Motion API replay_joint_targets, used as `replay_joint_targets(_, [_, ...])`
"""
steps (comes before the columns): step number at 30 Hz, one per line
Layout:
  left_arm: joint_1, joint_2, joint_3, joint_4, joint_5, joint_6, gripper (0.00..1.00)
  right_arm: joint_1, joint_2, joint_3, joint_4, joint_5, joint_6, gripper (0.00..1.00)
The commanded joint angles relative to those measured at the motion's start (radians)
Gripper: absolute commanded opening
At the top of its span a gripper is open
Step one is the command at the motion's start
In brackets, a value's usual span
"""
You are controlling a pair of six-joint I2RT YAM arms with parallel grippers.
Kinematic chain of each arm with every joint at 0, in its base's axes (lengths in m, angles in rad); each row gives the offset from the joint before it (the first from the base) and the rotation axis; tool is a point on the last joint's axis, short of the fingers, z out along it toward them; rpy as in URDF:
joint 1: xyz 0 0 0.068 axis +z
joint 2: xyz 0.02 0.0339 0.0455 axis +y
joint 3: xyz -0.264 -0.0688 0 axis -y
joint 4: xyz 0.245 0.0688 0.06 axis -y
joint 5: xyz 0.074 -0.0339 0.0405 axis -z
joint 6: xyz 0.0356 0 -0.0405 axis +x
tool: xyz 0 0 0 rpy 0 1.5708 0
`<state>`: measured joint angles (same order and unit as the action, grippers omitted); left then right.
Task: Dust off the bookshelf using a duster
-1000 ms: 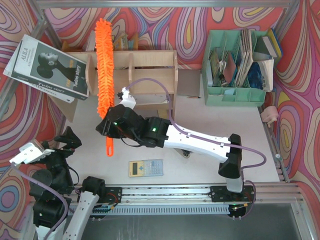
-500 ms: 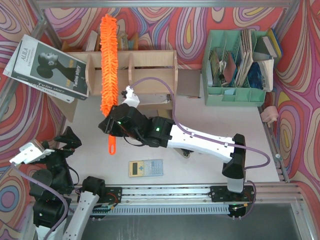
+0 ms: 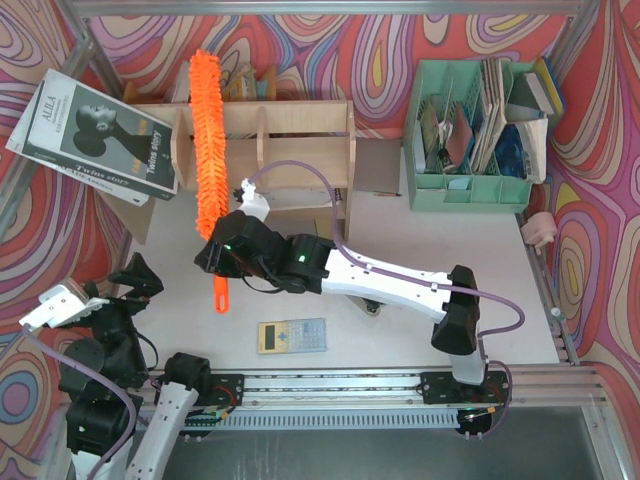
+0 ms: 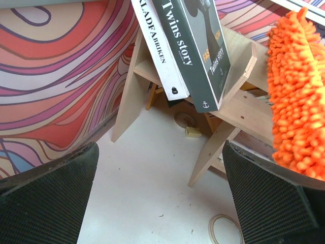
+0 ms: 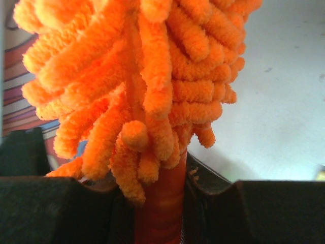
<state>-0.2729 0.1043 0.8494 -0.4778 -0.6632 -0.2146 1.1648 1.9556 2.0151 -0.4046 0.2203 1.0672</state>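
Observation:
The bright orange duster is held lengthwise over the left part of the light plywood bookshelf, its fluffy head running from the back edge to the front. My right gripper is shut on the duster's thin orange handle, just below the fluffy head. The handle's end sticks out toward me. My left gripper hangs open at the near left, away from the shelf, with nothing between its fingers. In the left wrist view the duster head is over the shelf top by a leg.
A dark "Twins story" book leans over the shelf's left end. A mint-green file organiser stands at the back right. A yellow and blue calculator lies near the front edge. A tape ring lies on the white table by the shelf leg.
The duster head shifted slightly right over the shelf top, then back left. My right wrist shifted with it. The left arm has not moved.

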Motion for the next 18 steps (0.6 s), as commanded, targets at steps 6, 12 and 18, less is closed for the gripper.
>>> replay_joint_targets(6, [0.007,0.005,0.007,-0.005,-0.010,0.018,0.98,-0.044,-0.134,-0.147,0.030,0.091,0.044,0.00])
replay_joint_targets(12, [0.006,0.006,0.007,-0.005,-0.009,0.017,0.98,-0.049,-0.209,-0.207,0.044,0.128,0.037,0.00])
replay_joint_targets(18, [0.006,0.006,0.006,-0.006,-0.009,0.017,0.98,-0.064,-0.278,-0.278,0.050,0.149,0.040,0.00])
